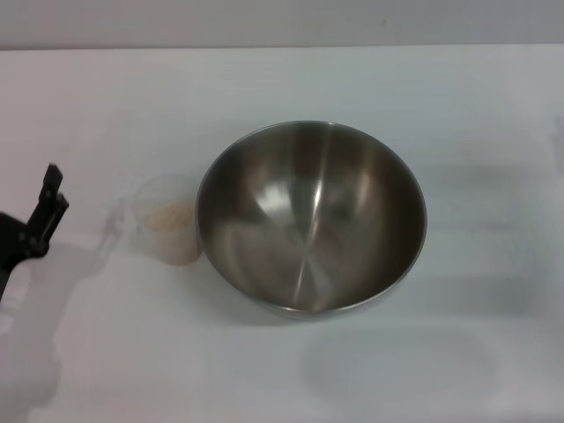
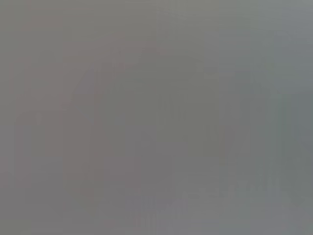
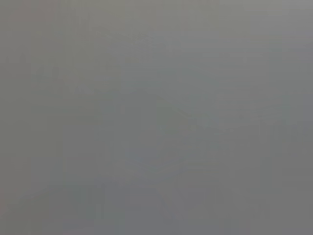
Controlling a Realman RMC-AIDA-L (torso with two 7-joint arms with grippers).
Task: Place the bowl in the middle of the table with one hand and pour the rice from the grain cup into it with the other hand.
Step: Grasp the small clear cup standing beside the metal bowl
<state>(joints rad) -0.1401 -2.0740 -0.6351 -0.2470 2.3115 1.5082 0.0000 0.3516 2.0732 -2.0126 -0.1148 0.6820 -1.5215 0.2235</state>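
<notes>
No readable text, no labels, no numbers anywhere

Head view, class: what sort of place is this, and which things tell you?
Probably a robot test bench, not a kitchen: a bare white table, only a steel bowl and a rice cup, the left pincer alongside.

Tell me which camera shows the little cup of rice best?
The head view: the grain cup stands upright against the bowl's left side, rice inside. Both wrist views show only blank grey, no cup.

Grey wall strip (image 1: 282, 22) behind, nothing else.
</notes>
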